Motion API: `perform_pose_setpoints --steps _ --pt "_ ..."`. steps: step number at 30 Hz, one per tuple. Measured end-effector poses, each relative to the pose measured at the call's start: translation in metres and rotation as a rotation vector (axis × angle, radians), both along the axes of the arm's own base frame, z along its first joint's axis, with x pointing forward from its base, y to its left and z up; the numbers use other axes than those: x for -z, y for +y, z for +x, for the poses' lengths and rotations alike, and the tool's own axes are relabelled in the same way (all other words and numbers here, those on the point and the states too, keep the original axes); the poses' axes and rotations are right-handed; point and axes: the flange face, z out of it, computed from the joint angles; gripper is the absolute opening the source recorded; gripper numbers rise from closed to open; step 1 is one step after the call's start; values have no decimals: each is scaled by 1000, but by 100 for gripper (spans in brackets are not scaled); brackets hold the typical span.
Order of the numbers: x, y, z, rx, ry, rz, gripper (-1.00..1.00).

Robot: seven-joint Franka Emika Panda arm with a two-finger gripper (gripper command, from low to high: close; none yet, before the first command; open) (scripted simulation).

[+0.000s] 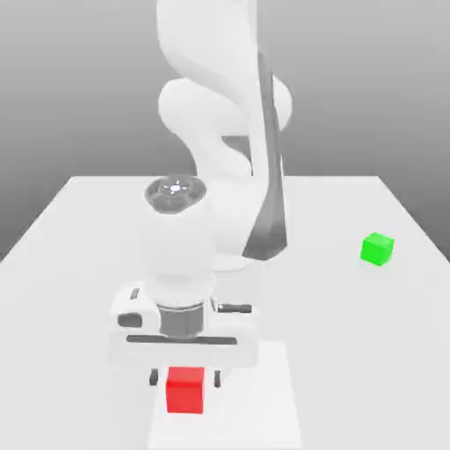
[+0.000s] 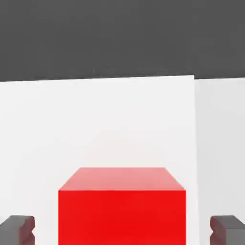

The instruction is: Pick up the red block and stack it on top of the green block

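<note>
Down low near the counter's front edge, the tool (image 1: 185,380) points straight down and stands open, one dark finger (image 1: 154,378) on each side of the red block (image 1: 185,391). In the exterior view a thin strip of pale surface shows between each finger and the block's side, so neither finger touches it. The hand view agrees: the grey fingertips (image 2: 16,229) sit far out to either side of the red block (image 2: 122,210), with clear gaps between them and its vertical edges. The block is about centred between them.

The red block rests flat on the counter (image 1: 79,264), its faces square to the tool's fingers. It stands on a paler rectangular patch (image 1: 264,404) of the surface; the patch's straight edge runs past the block on the exterior view's right, with bare room between block and edge.

The arm (image 1: 220,114) rises behind the tool, its white body and base filling the middle of the counter.

The green block (image 1: 377,250) sits well apart, farther back and off to the exterior view's right, close to that side's edge of the counter. The surface between the two blocks is open, as is the wide stretch on the exterior view's left.
</note>
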Motion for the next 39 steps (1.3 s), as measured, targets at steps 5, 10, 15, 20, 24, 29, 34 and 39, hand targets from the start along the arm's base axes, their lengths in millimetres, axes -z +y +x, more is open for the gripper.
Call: perform_pose_setpoints --steps 5,10,15,20,24,29,34,39 --pt "0 0 0 0 0 0 -100" --pt "-49 0 0 0 0 0 -100" --pt "-75 102 -7 -248 -10 44 -100" --pt "-92 208 -44 -534 -17 85 -100" --pt "-103 272 -87 -740 -20 105 -100" --pt "-112 336 -156 -1003 -18 111 -100" --pt "-115 381 -241 -1283 -12 97 -100" --pt "-111 401 -328 -1558 -5 61 -100"
